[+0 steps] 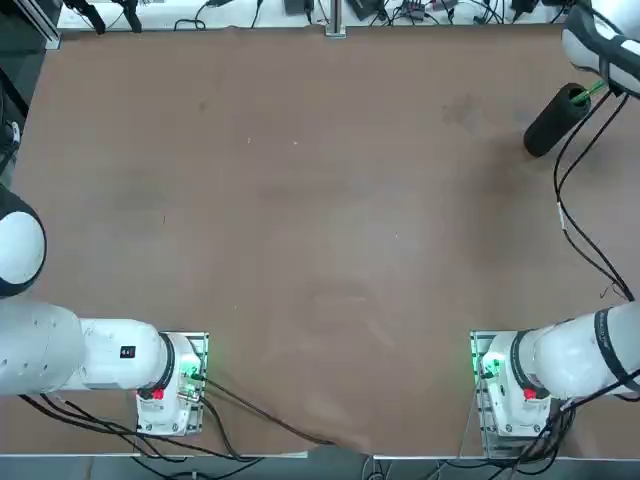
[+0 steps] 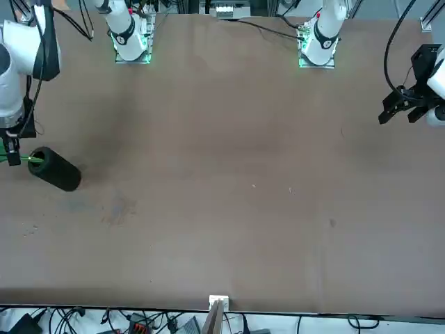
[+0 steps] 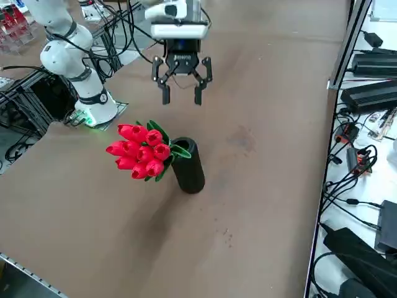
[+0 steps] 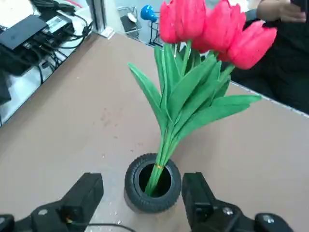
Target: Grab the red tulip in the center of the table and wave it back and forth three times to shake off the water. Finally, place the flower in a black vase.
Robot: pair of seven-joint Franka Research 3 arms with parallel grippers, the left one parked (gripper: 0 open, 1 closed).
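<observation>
The red tulip point(image 3: 139, 152) stands with its stem in the black vase point(image 3: 189, 166), its blooms leaning out sideways over the table point(image 3: 260, 186). In the right wrist view the red blooms point(image 4: 212, 29) and green leaves rise from the vase's round mouth point(image 4: 152, 186). My right gripper point(image 3: 181, 98) hangs open above and behind the vase, holding nothing. Its two black fingers point(image 4: 89, 191) hang well above the vase's rim without touching the stem. From overhead the vase point(image 1: 556, 120) sits at the table's far right, with the wrist above it.
Power bricks and cables point(image 3: 372, 93) lie past the table's edge near the vase. A black cable point(image 1: 580, 230) trails from my right arm over the table's right side. A person's hand point(image 4: 289, 12) shows beyond the table. The parked left arm point(image 1: 60, 350) stays at the near left.
</observation>
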